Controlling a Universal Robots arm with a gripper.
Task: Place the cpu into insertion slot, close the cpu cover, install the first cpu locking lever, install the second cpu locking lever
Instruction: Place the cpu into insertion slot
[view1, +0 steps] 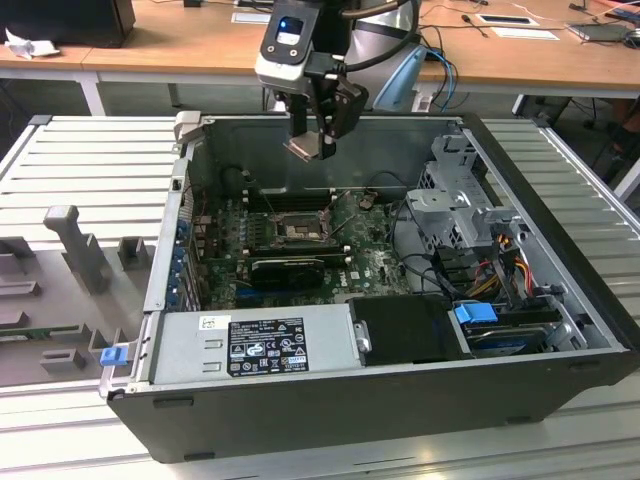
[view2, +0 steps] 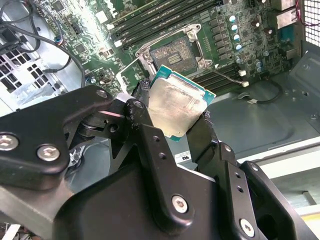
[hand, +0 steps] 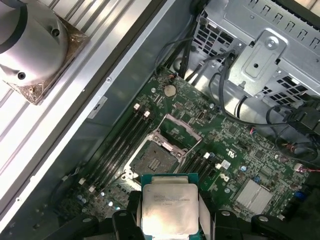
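Note:
My gripper (view1: 318, 143) hangs above the open computer case, shut on the cpu (view1: 304, 148), a small square chip with a pale metal top and a green edge. In both wrist views the cpu (view2: 177, 102) (hand: 170, 207) sits clamped between the two black fingers (view2: 142, 125), tilted and well clear of the board. The insertion slot (view1: 300, 232) (view2: 174, 54) (hand: 155, 162) lies bare on the green motherboard (view1: 375, 262), below the chip. The cpu cover (hand: 179, 132) stands swung up at one side of the slot.
A black ridged heatsink (view1: 285, 268) sits just in front of the slot, and memory slots (hand: 122, 142) run beside it. A power supply (view1: 270, 345) fills the case's near side. A metal drive cage (view1: 460, 200) with loose cables (view1: 500, 255) stands at the exterior view's right.

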